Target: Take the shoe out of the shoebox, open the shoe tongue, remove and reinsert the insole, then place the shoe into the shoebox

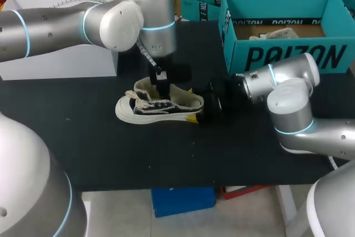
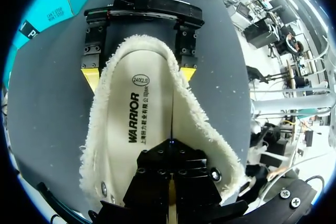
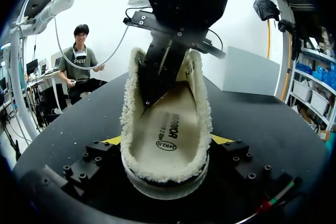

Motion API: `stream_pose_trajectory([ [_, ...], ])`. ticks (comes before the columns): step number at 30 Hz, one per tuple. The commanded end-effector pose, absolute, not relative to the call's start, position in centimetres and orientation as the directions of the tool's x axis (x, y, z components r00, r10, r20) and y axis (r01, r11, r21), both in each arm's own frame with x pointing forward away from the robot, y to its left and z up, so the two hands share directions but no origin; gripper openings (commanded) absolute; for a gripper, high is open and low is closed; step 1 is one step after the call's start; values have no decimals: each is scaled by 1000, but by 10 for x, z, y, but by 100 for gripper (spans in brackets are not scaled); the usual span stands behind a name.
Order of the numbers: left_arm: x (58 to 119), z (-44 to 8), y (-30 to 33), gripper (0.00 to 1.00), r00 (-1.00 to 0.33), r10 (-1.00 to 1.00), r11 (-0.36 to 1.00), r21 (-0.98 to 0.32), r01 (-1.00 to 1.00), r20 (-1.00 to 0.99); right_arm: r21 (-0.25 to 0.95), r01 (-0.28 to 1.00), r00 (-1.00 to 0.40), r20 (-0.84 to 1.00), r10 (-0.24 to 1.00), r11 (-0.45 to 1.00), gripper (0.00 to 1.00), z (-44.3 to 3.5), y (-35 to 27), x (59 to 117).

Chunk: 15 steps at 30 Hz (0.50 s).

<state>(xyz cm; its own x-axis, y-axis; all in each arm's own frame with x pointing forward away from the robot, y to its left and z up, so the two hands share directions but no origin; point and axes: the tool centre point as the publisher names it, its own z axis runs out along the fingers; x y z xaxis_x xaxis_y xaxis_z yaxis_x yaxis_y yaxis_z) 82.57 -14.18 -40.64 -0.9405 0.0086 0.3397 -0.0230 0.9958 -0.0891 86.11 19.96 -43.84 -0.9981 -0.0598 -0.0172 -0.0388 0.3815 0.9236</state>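
Shoe: a low sneaker with a white sole, dark upper and fleecy cream lining. It lies on the black table, out of the box, roughly mid-table, with its toe towards the left arm's side and its heel towards the right arm's.
Insole: the pale insole sits flat inside the shoe, print up, with the fleece collar all round it. From the heel end it looks seated in its bed.
Left gripper: it comes straight down into the shoe's opening. Its black fingers are pressed together with only a thin seam between them, tips down at the insole towards the front of the shoe. I cannot tell whether anything is pinched in that seam. Seen from the heel, it stands against one inner side of the lining.
Right gripper: it lies low at the heel, one yellow tip on either side of it. The fingers clamp the fleece collar from both sides, so the shoe is held at the heel.
Shoebox: the teal shoebox stands open at the far right of the table, well apart from the shoe, with something pale lying in it.
White box: a white box stands at the far left, behind the left arm.
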Motion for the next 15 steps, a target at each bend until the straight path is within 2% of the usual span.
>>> stream_pose_trajectory([
  [1,824,-415,-143,0,-940,6,996,-89,-26,340,923,-37,-998,-16,-58,383,0,-440,200,862],
  [15,823,-423,-144,0,-947,-3,996,-86,-33,322,923,-37,-998,-16,-58,383,0,-440,200,862],
])
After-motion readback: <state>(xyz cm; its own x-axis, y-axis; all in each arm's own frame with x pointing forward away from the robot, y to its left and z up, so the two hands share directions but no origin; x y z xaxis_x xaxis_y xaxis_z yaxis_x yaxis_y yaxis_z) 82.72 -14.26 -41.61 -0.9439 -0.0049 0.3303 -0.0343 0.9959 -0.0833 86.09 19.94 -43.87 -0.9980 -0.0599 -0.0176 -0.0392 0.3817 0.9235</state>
